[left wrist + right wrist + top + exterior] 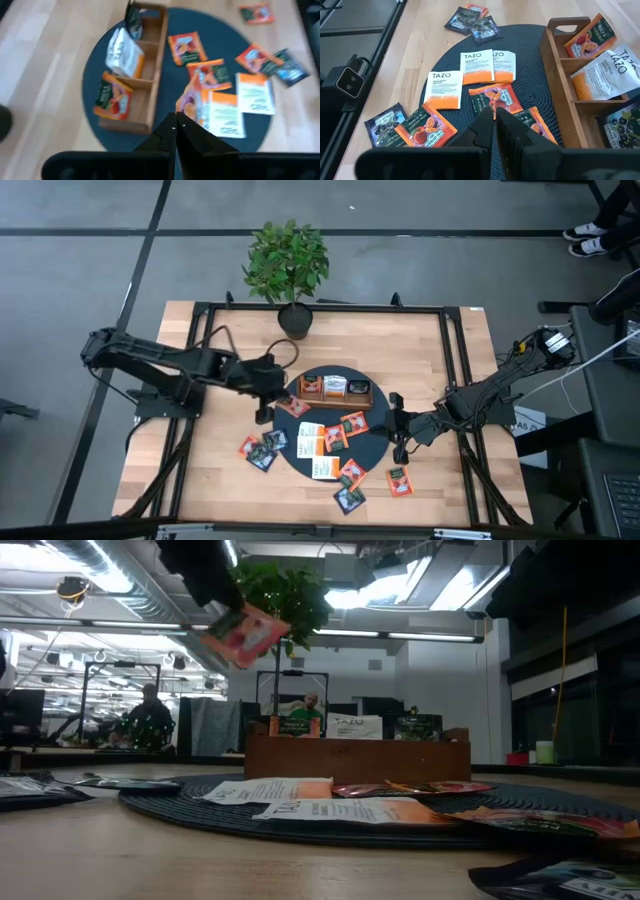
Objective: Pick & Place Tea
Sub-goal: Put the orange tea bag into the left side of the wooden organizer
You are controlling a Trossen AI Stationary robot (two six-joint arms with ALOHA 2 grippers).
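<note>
A long wooden tray [335,398] stands on a round dark mat [372,442] and has tea sachets upright in its three compartments. Loose tea sachets, orange, white and dark, lie flat on the mat [479,69] and on the bare wood near it [260,450]. My left gripper [278,398] hangs above the mat's left part, just left of the tray, shut on an orange tea sachet [245,635]. My right gripper [495,114] hovers shut over the mat's right edge [392,428], above an orange sachet [492,97], with nothing between its fingers. My left gripper pinches the orange tea sachet by one edge [186,111] between its two fingertips. The fingers slant down from the table's left side. The sachet is lifted clear of the mat and sticks out tilted beyond the fingertips [225,620].
A potted plant [288,265] stands at the table's far edge, behind the tray. Black frame rails [455,360] run along the table's sides. More sachets lie near the front edge [350,498] and front right [400,480]. People sit in the room beyond [150,715].
</note>
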